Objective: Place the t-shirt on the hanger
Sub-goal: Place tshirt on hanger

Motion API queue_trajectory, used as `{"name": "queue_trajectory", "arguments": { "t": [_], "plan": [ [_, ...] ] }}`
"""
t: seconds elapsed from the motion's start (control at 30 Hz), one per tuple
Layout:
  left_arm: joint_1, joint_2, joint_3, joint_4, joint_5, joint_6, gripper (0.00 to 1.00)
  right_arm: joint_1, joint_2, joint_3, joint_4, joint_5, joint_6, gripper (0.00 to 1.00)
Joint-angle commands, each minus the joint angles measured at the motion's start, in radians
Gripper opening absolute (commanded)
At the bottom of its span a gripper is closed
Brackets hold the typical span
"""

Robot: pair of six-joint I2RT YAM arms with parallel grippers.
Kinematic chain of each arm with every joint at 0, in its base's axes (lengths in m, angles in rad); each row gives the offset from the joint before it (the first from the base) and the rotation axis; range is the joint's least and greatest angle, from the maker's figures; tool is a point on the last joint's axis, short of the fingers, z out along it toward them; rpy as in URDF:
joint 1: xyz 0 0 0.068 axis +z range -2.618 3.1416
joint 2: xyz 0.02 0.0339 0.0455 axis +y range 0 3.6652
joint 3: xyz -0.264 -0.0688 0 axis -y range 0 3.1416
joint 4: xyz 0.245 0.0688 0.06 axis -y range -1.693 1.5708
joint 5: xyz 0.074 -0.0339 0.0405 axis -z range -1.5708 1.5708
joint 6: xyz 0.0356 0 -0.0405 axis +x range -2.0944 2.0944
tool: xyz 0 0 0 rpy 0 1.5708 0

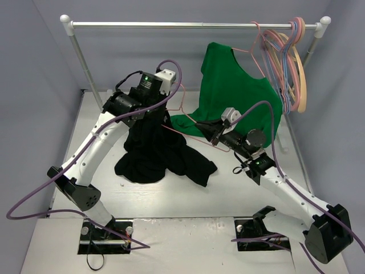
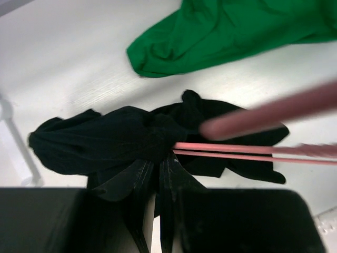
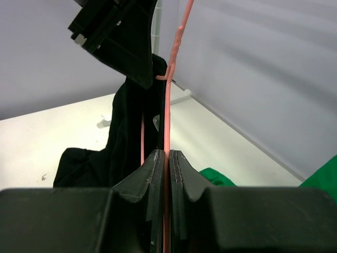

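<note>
The black t-shirt [image 1: 162, 154] hangs bunched from my left gripper [image 1: 158, 112], its lower part heaped on the table. In the left wrist view, that gripper [image 2: 158, 164] is shut on a fold of the t-shirt [image 2: 100, 139], and two wires of the pink hanger [image 2: 247, 153] run into the cloth just beside the fingertips. My right gripper [image 1: 213, 135] is shut on the hanger [image 1: 188, 128] at its other end. In the right wrist view the hanger wire [image 3: 168, 113] sits pinched between that gripper's jaws [image 3: 167, 158] and runs up beside the t-shirt [image 3: 124, 132].
A green t-shirt [image 1: 239, 85] hangs from the rail [image 1: 194, 24], with its lower end on the table behind the hanger. Blue, pink and tan hangers [image 1: 292, 63] hang at the rail's right end. The rail's legs stand at the table's left and right sides.
</note>
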Motion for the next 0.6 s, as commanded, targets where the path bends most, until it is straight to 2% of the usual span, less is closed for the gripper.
{"name": "queue_trajectory", "arguments": {
  "t": [0.0,0.3,0.57],
  "plan": [
    [0.003,-0.056,0.011,0.086,0.145,0.014,0.07,0.005,0.028,0.043,0.219,-0.026,0.032,0.00],
    [0.001,-0.145,-0.098,0.251,0.226,-0.022,0.07,0.002,0.078,0.032,0.304,-0.003,0.071,0.00],
    [-0.005,-0.131,-0.087,0.256,0.269,-0.024,0.07,0.002,0.131,0.035,0.389,-0.014,0.132,0.00]
  ]
}}
